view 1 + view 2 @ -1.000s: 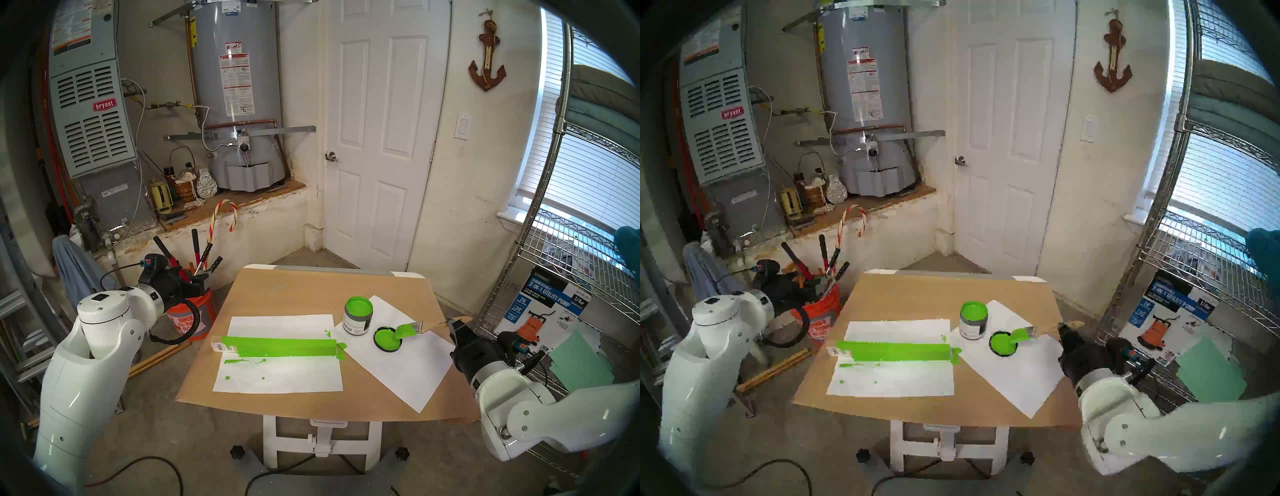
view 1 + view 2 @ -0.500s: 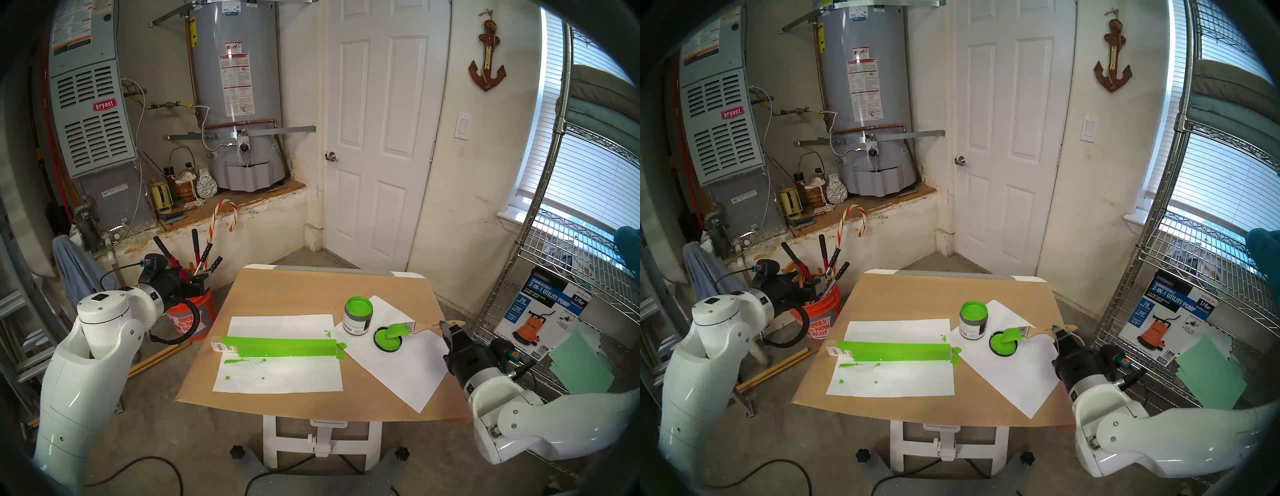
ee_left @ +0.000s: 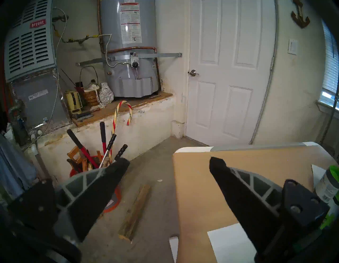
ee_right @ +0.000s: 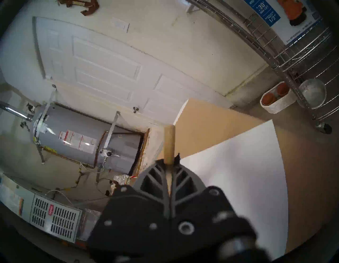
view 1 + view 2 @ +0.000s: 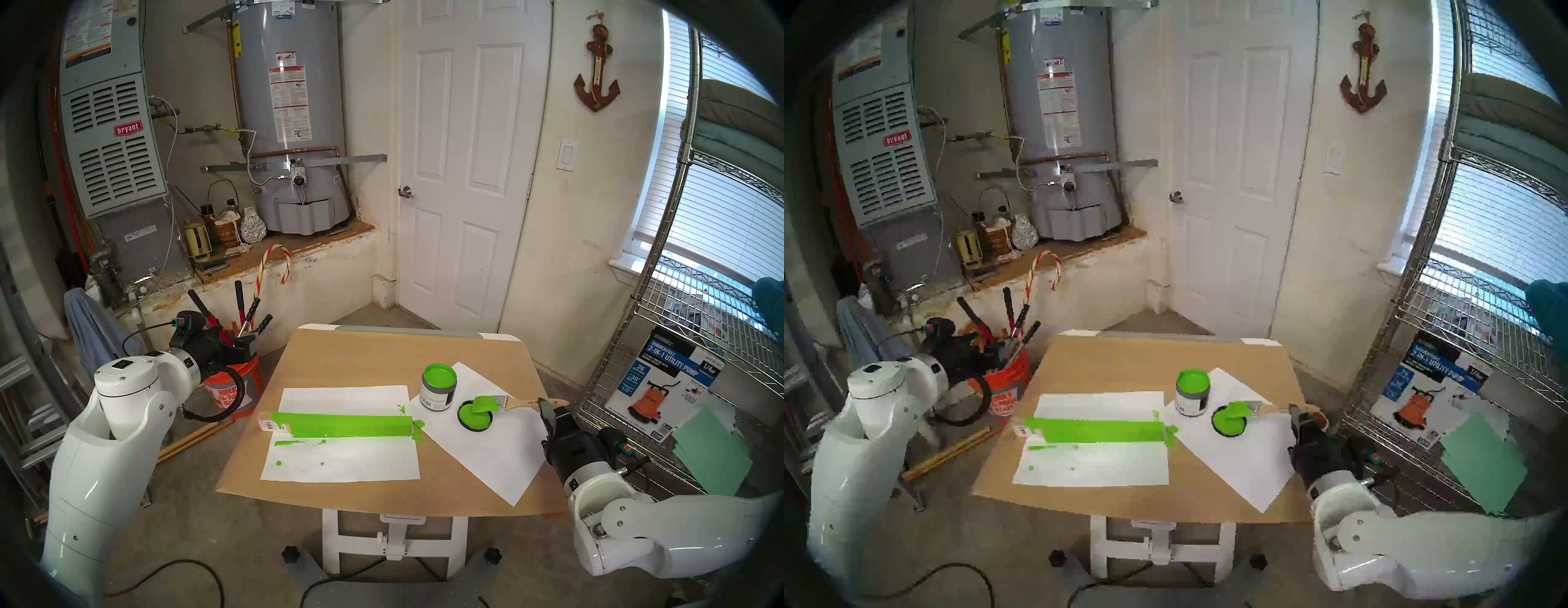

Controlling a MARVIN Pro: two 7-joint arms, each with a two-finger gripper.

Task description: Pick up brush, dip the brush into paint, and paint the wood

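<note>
Bryant furnace (image 5: 111,140) behind paper-covered table (image 5: 373,352)

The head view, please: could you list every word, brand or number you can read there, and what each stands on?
"bryant": furnace.
"SUBMERSIBLE 2-IN-1 UTILITY PUMP", "1/4 HP", "26", "30'", "1/2"": pump box.
"HOMER", partly hidden: orange bucket.
Too small to read: water heater labels, paint jar label, barcode sticker on the wood.
</note>
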